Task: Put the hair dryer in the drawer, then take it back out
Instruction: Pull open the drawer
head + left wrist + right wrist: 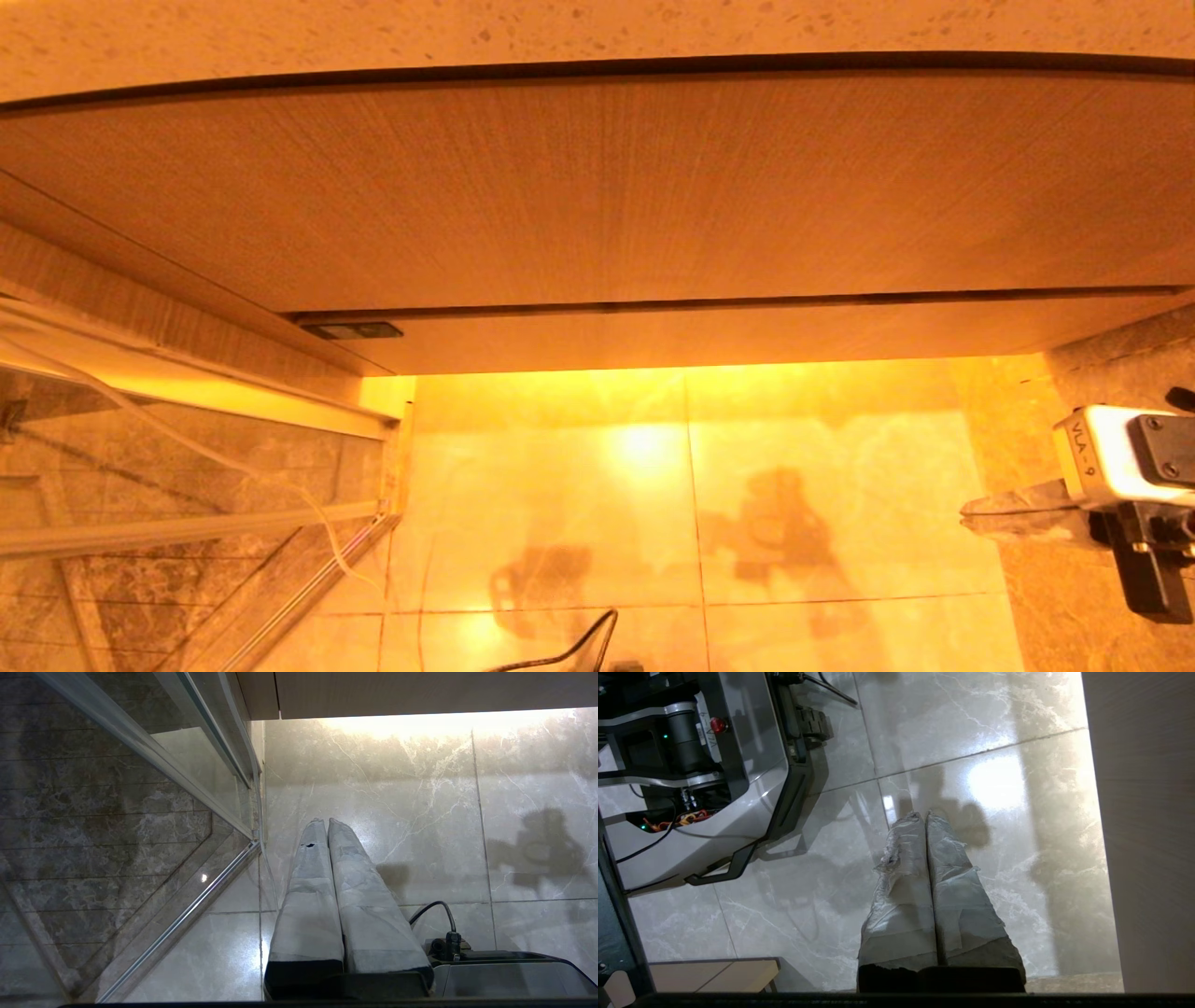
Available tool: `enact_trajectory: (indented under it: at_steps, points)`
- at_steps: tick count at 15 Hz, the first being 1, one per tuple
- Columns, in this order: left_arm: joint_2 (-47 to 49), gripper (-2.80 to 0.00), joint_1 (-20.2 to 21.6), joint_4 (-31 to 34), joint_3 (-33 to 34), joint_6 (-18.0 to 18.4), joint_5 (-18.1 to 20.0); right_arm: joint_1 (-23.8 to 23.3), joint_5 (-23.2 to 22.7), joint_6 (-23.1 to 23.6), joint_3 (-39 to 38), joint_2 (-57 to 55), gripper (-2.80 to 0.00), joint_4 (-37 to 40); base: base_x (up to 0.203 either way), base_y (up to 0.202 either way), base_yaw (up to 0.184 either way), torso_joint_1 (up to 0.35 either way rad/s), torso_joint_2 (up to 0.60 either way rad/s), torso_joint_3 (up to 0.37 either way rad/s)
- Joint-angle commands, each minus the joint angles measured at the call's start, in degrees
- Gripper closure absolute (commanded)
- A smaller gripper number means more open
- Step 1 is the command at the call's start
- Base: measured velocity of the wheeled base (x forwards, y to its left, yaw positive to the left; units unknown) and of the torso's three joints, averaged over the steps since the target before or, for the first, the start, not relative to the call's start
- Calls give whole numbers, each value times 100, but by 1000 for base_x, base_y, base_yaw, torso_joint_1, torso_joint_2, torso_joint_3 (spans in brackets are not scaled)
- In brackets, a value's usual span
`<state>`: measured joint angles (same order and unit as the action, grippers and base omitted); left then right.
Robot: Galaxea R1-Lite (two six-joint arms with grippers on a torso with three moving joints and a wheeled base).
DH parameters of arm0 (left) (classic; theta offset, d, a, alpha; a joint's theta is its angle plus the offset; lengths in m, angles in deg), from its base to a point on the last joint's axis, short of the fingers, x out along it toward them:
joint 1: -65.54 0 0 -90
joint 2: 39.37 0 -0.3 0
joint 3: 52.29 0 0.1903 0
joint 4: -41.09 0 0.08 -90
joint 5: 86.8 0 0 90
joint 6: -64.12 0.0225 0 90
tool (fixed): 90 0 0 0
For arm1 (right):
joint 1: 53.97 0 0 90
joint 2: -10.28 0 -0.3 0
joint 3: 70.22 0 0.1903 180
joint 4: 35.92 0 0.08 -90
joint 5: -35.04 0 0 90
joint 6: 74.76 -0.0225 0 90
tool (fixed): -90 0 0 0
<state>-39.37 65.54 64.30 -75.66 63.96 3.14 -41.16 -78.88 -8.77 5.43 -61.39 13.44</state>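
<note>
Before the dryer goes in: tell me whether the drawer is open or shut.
Shut. In the head view the drawer shows only its flat wood-grain front, flush below the taller panel, with no interior visible.

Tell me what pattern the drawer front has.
Light wood grain on the drawer, plain and handleless; best in the head view.

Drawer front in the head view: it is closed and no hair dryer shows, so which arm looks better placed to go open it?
Right, probably. The right gripper, shut and empty, is raised beside the cabinet, below the closed drawer. The left gripper, also shut, hangs over the floor tiles, outside the head view.
</note>
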Motion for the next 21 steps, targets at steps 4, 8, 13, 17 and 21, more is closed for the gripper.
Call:
enact_trajectory:
  at_steps: [4, 8, 13, 17, 21]
  points:
    - [0, 0, 0, -2, 0, -2, -3, 2, -25, 54, -16, -125, 0, 2, 0, 0, 0, 0, 0, 0]
    - [0, 0, 0, -2, 0, -2, -3, 2, 1, 135, -32, -467, 0, -333, 0, 0, 0, 0, 0, 0]
    - [0, 0, 0, -2, 0, -2, -3, -7, 18, 997, -104, -952, 0, -1581, 0, 0, 0, 0, 0, 0]
    - [0, 0, 0, -2, 0, -2, -3, -7, 26, 1213, -338, -1314, 0, -2816, 0, 0, 0, 0, 0, 0]
    - [0, 0, 0, -2, 0, -2, -3, 2, 327, 1386, -364, -1705, 0, -3807, 0, 0, 0, 0, 0, 0]
